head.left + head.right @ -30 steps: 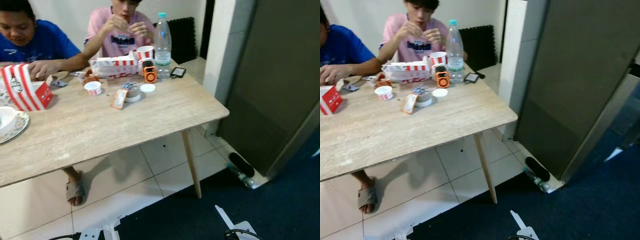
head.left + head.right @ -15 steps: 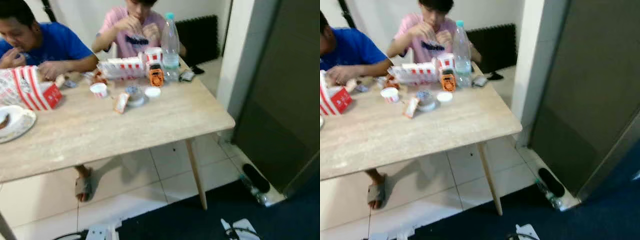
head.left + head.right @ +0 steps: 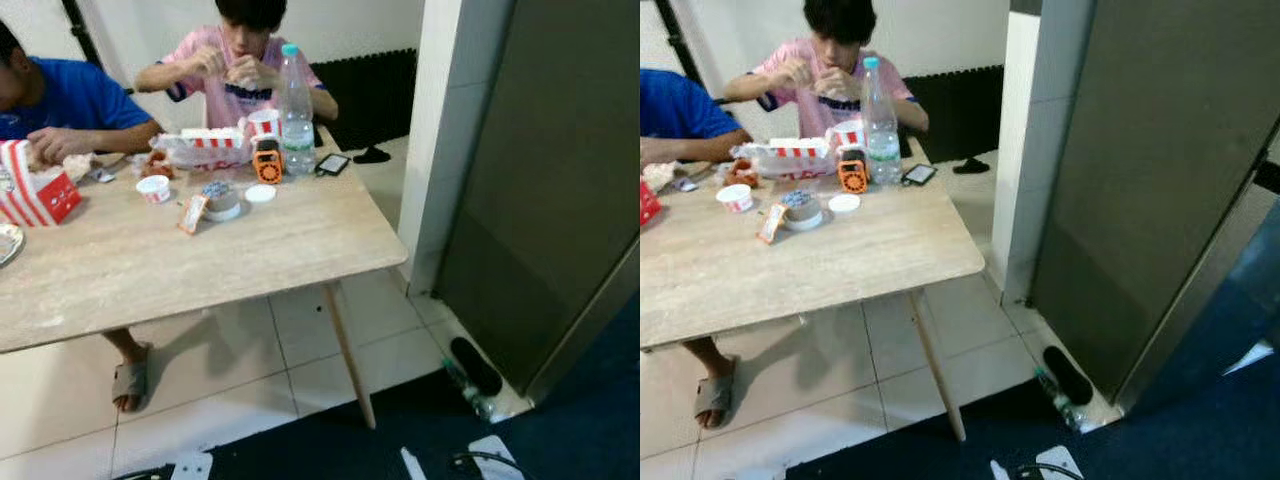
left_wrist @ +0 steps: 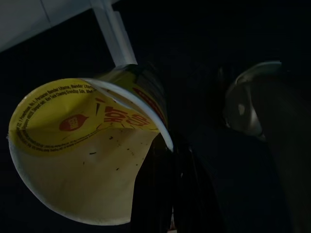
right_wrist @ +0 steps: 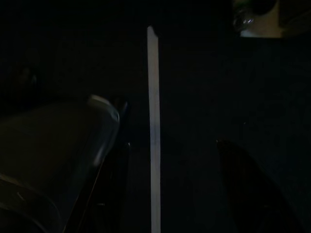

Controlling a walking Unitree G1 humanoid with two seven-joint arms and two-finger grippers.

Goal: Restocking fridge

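The fridge stands at the right as a tall dark grey cabinet with its door shut, next to a white tiled pillar. In the left wrist view, a cup with a yellow printed lid fills the left of the frame. My left gripper is shut on the cup, one black finger running under its rim. In the dark right wrist view, my right gripper hangs open over dark floor, with nothing between its fingers.
A wooden table stands ahead on the left, holding a water bottle, food boxes and small cups. Two people sit eating at it. A small bottle and a black slipper lie at the fridge's base. A dark blue mat covers the near floor.
The whole picture has shifted because the camera moved; the fridge now takes up more of the right side. The things on the table stay where they were.
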